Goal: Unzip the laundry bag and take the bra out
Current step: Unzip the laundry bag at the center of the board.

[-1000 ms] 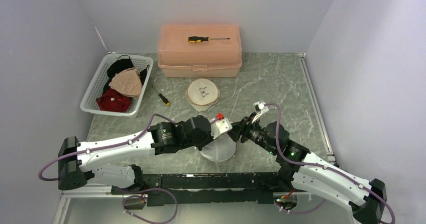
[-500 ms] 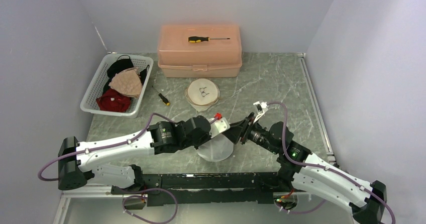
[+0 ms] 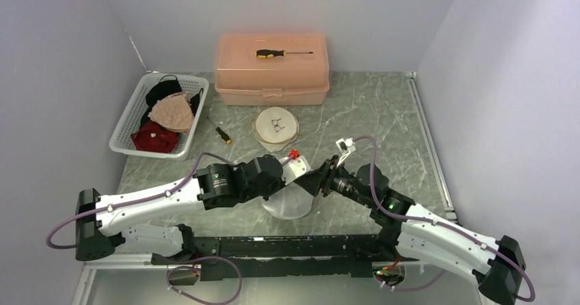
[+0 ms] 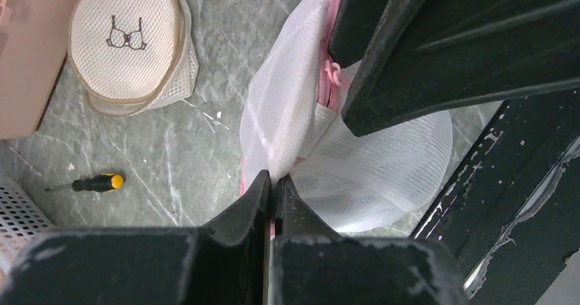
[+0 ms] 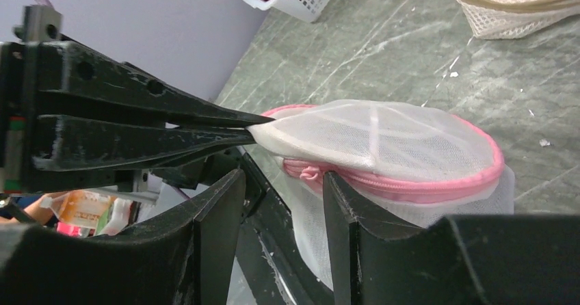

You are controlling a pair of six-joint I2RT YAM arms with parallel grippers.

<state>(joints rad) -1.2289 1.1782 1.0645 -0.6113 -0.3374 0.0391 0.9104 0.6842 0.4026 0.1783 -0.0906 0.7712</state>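
Left wrist view: the left gripper (image 4: 272, 182) is clamped on the mesh of the pink-trimmed laundry bag (image 4: 383, 161), near the middle of the worktop's near edge. The right gripper (image 5: 284, 182) has its fingers spread, just beside the bag's pink zipper (image 5: 410, 185). Farther back, a second mesh bag (image 3: 275, 126) lies mid-worktop, and a white basket (image 3: 130, 124) sits by the far left corner.

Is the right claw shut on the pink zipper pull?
No, the right claw stands open, and the zipper pull of the laundry bag shows in its gap, not pinched.
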